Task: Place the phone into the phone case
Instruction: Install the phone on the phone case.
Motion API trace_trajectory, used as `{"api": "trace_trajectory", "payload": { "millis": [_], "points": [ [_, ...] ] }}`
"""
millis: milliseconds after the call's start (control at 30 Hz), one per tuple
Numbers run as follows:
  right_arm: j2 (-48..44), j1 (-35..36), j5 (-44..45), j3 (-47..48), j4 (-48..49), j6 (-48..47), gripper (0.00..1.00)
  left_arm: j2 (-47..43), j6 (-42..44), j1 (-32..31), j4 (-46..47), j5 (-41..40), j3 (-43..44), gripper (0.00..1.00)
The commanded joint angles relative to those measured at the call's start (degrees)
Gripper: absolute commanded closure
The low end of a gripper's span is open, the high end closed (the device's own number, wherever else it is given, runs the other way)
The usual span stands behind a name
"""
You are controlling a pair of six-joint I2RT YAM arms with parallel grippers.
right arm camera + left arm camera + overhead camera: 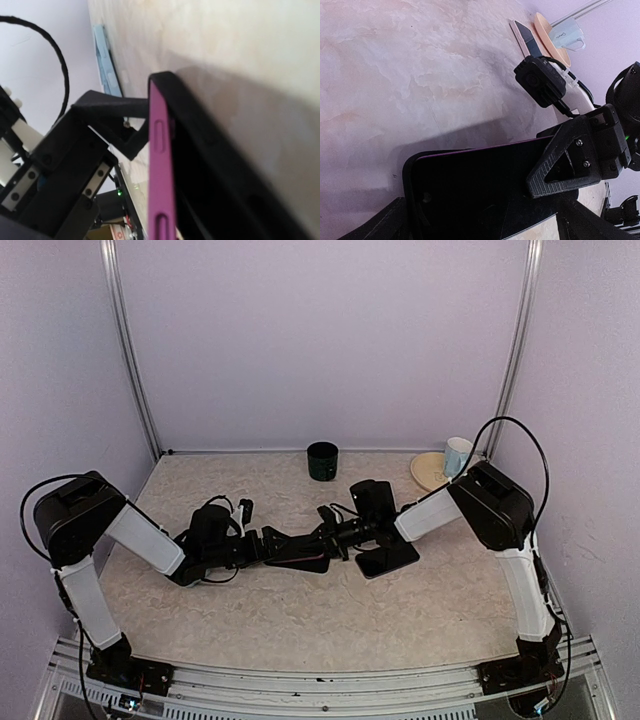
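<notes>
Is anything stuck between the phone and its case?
Nothing visible. The purple phone lies right against the black case, held up between the two arms. The right tool is clamped on their edge.

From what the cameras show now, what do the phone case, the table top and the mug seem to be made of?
Phone case: probably soft rubber or silicone, with a matte black shell.
Table top: stone-look surface, perhaps laminate, with beige marbled veining and a low sheen.
Mug: likely glazed ceramic, white and smooth.
</notes>
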Motion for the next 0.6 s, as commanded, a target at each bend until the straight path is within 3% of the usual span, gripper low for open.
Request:
{"api": "trace_trajectory", "payload": {
  "millis": [0,567],
  "points": [
    [2.3,2.0,-2.7,0.7,2.0,1.5,1.00,0.3,-1.2,-3.4,4.3,11.4,0.1,0.01],
    [-2.6,1.4,-2.5,-3.6,10.7,-0.2,1.00,-7.1,0.6,0.2,-2.8,5.9,-2.7,0.01]
  ]
}}
